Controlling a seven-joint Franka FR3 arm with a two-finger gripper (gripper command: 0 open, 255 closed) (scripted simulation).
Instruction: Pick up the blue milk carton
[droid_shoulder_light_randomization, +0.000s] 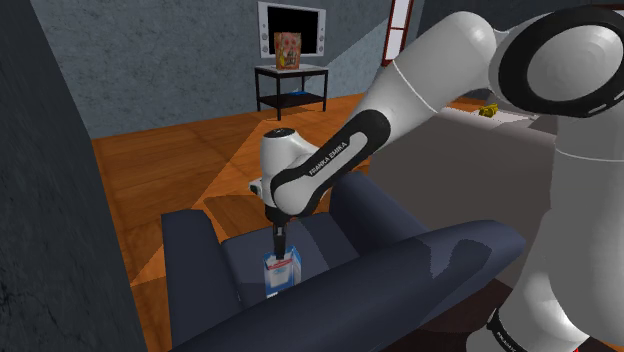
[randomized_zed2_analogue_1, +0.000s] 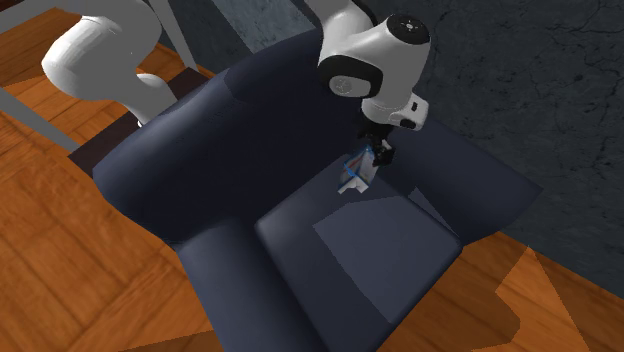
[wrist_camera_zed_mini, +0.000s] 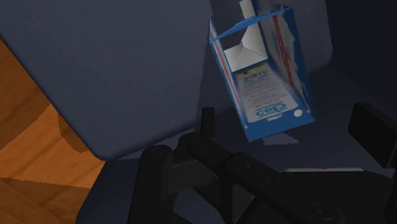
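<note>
The task stood at the approach step. The carton (droid_shoulder_light_randomization: 282, 272), blue and white, stood upright on the armchair's (droid_shoulder_light_randomization: 400, 285) seat (randomized_zed2_analogue_1: 380, 250), near the seat's back edge, close under the backrest. The gripper (droid_shoulder_light_randomization: 277, 240) hung just above the carton's top, pointing down. In the wrist view its fingers (wrist_camera_zed_mini: 207, 124) stood wide apart, with the carton ahead between their lines and seemingly untouched, so nothing was held. The next move would likely call for a straight descent until the fingers flanked the carton's sides. They would then squeeze without tipping it on the soft cushion, before any lift.
</note>
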